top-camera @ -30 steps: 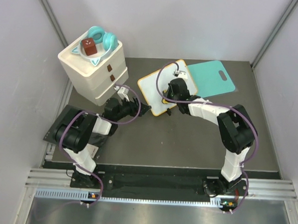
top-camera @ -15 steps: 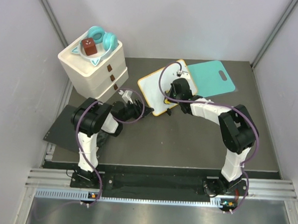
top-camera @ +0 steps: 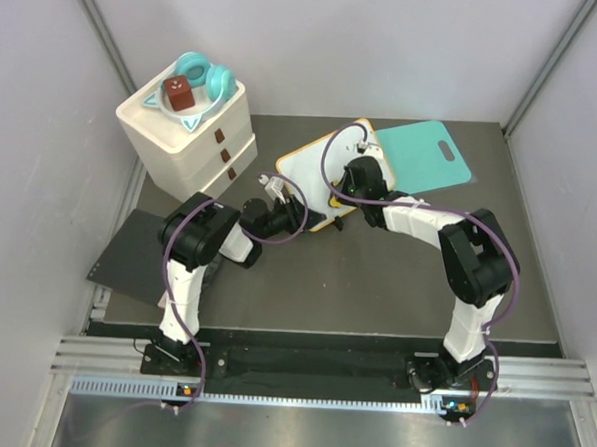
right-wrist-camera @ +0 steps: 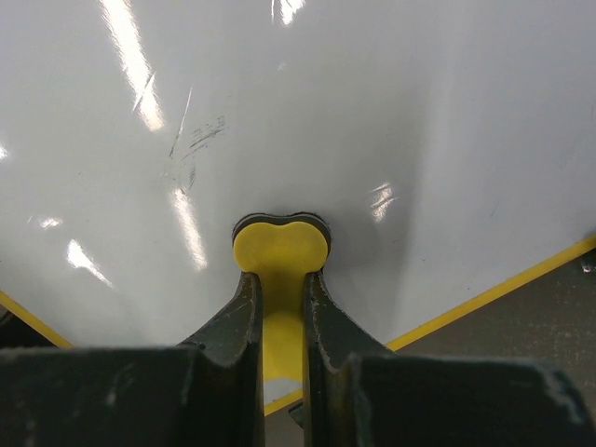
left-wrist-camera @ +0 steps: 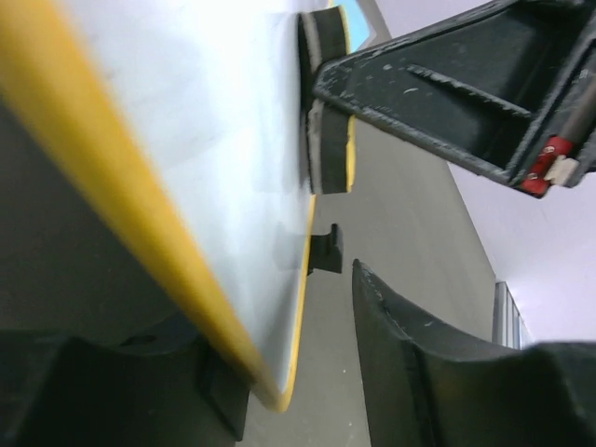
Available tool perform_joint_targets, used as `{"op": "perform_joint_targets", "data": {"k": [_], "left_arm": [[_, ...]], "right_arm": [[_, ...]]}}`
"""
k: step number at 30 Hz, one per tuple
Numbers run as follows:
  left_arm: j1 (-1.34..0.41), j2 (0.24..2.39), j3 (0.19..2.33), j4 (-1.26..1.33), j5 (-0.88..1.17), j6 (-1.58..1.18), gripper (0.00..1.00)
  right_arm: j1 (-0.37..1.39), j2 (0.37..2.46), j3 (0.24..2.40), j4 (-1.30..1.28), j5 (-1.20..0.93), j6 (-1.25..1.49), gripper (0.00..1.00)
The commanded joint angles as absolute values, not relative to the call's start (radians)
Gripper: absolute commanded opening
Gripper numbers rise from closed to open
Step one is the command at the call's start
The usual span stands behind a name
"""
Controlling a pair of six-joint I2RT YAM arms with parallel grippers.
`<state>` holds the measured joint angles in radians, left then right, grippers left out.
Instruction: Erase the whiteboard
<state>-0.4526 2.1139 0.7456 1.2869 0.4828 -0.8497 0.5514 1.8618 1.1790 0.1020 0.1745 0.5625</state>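
Note:
The whiteboard (top-camera: 306,174) with a yellow frame lies tilted at mid-table. Its surface (right-wrist-camera: 391,102) is mostly white, with faint smudged marks (right-wrist-camera: 191,144). My right gripper (top-camera: 342,193) is shut on a yellow eraser (right-wrist-camera: 279,251) and presses its dark felt against the board near the front edge. My left gripper (top-camera: 297,216) is open at the board's near-left corner. In the left wrist view that corner (left-wrist-camera: 270,391) sits between the jaws, with a gap to the right finger (left-wrist-camera: 419,372). The eraser (left-wrist-camera: 326,112) and a black foot (left-wrist-camera: 326,251) also show there.
A white drawer unit (top-camera: 188,143) stands at the back left, with teal headphones (top-camera: 208,82) and a brown block (top-camera: 178,94) on top. A teal cutting board (top-camera: 422,152) lies right of the whiteboard. A black mat (top-camera: 126,260) lies at the left edge.
My left arm has lowered and reached right, bringing its gripper from left of the board onto the board's near-left corner. The right gripper with the eraser has shifted slightly on the board.

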Motion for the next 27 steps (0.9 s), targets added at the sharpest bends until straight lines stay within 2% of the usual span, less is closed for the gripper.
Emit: {"op": "perform_joint_targets", "data": {"k": [1,2,4,15,21,27], "left_arm": [[-0.457,2.129,0.764,1.488,0.497,-0.865,0.36],[-0.457,2.131,0.764,1.486,0.502,-0.865,0.31],[-0.457,2.126,0.762,1.48,0.515,-0.859,0.29],[-0.459,2.074,0.726,1.379,0.561,-0.792,0.25],[-0.46,2.045,0.715,1.31,0.569,-0.755,0.14],[-0.46,2.055,0.729,1.324,0.644,-0.732,0.1]], "right_arm": [[0.523,1.865,1.141,0.048,0.195,0.563,0.0],[0.52,1.865,1.14,0.051,0.192,0.566,0.0],[0.512,1.865,1.14,0.057,0.172,0.568,0.0],[0.497,1.959,1.35,0.003,0.141,0.528,0.0],[0.471,2.01,1.479,-0.058,0.12,0.531,0.0],[0.462,1.991,1.494,-0.043,0.12,0.519,0.0]]}}
